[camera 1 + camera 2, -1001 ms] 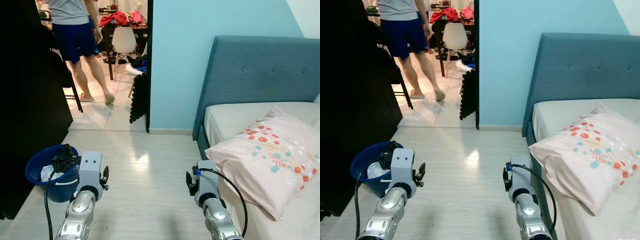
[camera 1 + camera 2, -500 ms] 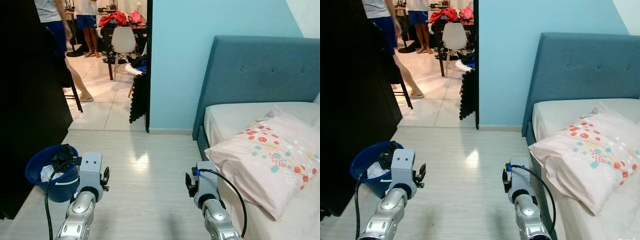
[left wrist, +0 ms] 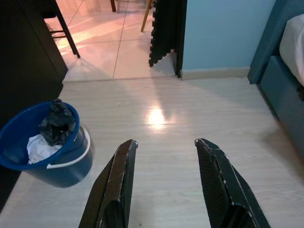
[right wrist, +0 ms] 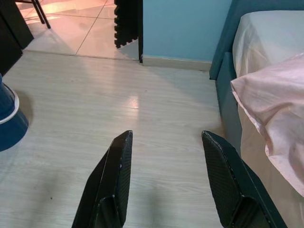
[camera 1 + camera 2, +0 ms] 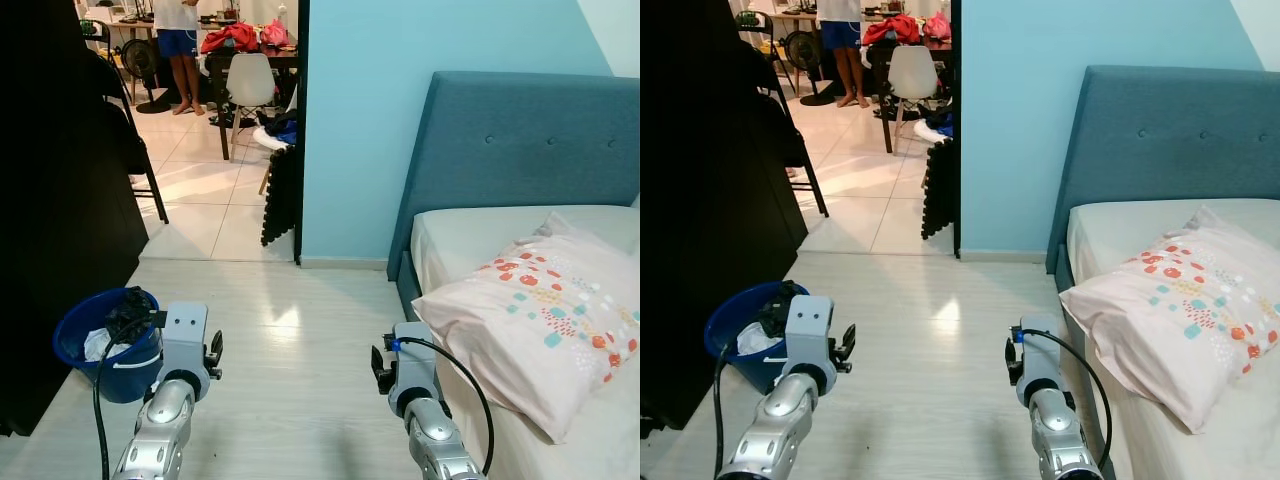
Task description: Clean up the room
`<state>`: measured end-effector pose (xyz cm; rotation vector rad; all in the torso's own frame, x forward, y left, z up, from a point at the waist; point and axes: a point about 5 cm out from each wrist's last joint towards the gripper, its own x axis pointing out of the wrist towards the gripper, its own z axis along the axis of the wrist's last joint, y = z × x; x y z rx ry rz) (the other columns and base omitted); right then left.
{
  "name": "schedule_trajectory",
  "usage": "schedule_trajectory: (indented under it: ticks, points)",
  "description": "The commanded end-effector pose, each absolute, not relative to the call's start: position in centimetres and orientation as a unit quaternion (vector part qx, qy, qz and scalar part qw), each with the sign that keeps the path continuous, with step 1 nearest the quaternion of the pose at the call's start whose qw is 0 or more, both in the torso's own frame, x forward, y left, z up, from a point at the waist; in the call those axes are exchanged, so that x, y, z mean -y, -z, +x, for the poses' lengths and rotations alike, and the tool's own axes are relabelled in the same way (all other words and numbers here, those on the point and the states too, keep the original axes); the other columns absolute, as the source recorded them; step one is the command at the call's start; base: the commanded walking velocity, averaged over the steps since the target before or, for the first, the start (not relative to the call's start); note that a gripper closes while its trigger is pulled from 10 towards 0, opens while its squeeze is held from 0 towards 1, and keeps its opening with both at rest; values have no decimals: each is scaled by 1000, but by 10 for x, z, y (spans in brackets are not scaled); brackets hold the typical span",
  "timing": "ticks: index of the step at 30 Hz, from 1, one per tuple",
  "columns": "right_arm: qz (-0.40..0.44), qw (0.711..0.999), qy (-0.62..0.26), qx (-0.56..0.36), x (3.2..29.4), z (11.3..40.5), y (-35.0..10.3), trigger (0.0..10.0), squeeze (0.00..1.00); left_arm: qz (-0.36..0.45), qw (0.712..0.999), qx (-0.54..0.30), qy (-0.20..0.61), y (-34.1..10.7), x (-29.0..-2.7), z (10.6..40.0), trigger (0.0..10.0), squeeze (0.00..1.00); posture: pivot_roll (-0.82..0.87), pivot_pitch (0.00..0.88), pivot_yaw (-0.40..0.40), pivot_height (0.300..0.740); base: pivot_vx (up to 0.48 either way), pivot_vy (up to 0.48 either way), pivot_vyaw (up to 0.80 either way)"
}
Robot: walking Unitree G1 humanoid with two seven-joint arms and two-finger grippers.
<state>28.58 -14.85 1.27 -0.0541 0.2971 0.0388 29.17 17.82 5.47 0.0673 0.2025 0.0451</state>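
Observation:
A blue bucket (image 5: 122,378) holding black and white items stands on the pale wood floor at the left, by the dark wardrobe; it appears again in the left wrist view (image 3: 64,170). A flowered pillow (image 5: 545,315) lies on the bed (image 5: 470,235) at the right. My left gripper (image 3: 165,141) is open over bare floor, to the right of the bucket, with nothing between its fingers. My right gripper (image 4: 166,134) is open too, above the floor beside the bed frame. Both silver wrists (image 5: 185,345) are low in the eye views.
A dark wardrobe (image 5: 50,200) lines the left side. A doorway leads to a tiled room with a black chair (image 5: 130,150), a white chair (image 5: 247,80), black foam mats (image 5: 280,195) leaning at the door edge and a person (image 5: 180,40) standing far back. A blue headboard (image 5: 520,140) stands at the right.
The person near the doorway has walked off to the left and out of view. Another person stands far back. Both arms have stayed where they were.

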Motion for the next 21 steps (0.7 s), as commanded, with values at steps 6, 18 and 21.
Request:
schedule_trajectory:
  ticks: [6, 18, 21]
  points:
    - [-19, 989, -13, -149, 150, 291, -17, 10000, 0, 21, 995, -93, -19, -61, -175, 297, 10000, 0, 44, 0, -55, 740, 133, 0, 0]
    - [-16, 990, -6, -140, 152, 296, -23, 10000, 0, 20, 995, -93, -12, -62, -172, 299, 10000, 0, 32, 0, -42, 740, 305, 0, 0]
    - [-16, 990, -5, -140, 152, 295, -23, 10000, 0, 19, 995, -92, -13, -62, -173, 298, 10000, 0, 33, 0, -45, 740, 321, 0, 0]
